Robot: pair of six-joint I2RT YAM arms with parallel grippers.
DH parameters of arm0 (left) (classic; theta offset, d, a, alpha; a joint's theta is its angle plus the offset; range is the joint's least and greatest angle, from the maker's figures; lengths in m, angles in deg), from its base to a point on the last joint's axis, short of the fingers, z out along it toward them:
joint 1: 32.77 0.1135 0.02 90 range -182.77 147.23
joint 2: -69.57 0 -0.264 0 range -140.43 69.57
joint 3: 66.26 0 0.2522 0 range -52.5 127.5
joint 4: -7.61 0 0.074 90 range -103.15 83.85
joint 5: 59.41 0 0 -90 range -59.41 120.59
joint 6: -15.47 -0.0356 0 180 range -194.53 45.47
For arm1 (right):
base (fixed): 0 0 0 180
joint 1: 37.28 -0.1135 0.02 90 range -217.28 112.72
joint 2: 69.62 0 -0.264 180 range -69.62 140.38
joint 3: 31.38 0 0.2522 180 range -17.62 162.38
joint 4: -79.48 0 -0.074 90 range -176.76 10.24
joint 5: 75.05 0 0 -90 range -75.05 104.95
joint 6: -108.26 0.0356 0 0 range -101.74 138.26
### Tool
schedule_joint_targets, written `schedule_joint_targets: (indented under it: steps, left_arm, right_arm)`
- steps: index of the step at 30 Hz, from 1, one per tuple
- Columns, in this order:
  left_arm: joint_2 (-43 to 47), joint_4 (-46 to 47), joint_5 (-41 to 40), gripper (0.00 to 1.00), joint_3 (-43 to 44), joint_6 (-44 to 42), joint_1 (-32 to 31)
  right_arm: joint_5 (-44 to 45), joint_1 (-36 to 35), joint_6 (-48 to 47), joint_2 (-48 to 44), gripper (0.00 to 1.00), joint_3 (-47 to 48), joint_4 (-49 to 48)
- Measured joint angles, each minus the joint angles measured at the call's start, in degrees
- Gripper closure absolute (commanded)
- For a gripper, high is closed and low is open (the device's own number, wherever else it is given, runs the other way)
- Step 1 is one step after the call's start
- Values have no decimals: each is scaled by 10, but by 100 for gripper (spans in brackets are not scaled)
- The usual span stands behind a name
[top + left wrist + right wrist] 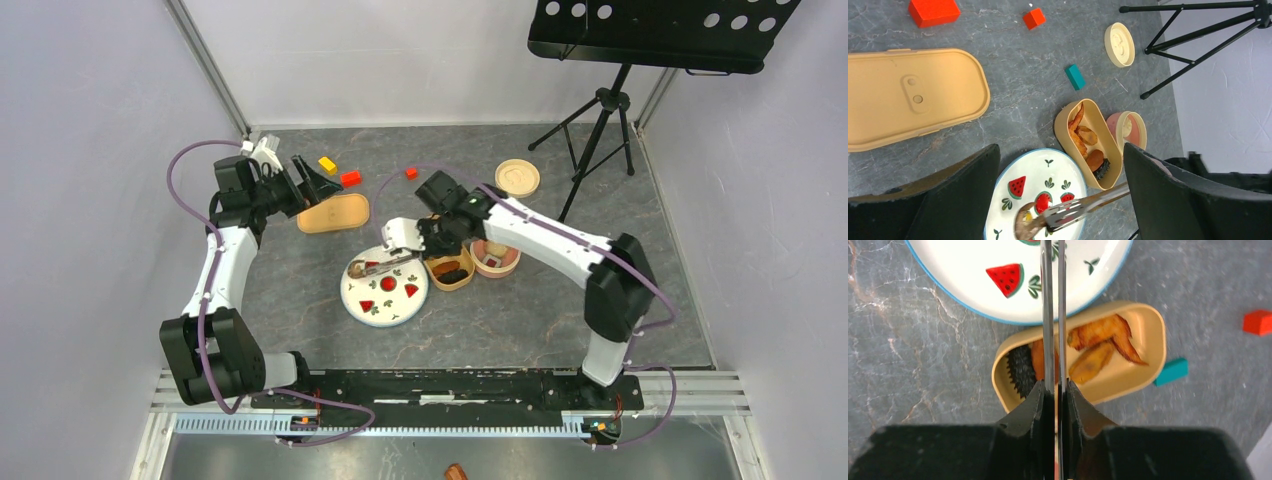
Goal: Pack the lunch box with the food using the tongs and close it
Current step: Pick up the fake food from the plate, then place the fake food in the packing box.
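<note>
Black left fingers [948, 195] loom close, spread wide and empty, near the lid [908, 95]. Across to the plate [1070, 172]: the tongs [1083, 205] pinch at brown food [1024, 226]. Right gripper [1058, 390] is clamped hard on the tongs. Picking step, I'd say. Next: lift without loosening, swing right into the lunch box [1060, 125].

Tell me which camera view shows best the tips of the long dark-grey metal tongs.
The left wrist view: the tips of the long dark-grey metal tongs show clearly, over the round white plate. The right wrist view shows only their two arms, tips cut off; the top view shows them tiny.
</note>
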Motion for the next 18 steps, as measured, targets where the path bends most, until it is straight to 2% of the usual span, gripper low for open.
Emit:
schedule_joint_targets:
  steps: [9, 14, 18]
  left_arm:
    - [0, 7, 19, 3, 0, -9, 0]
    - [-1, 7, 25, 3, 0, -16, -1]
    - [-5, 6, 28, 3, 0, -19, -4]
  right_arm:
    - [-21, 111, 85, -160, 100, -92, -14]
    - [-15, 179, 129, -214, 100, -173, -23]
    - [-9, 197, 151, -238, 100, -232, -23]
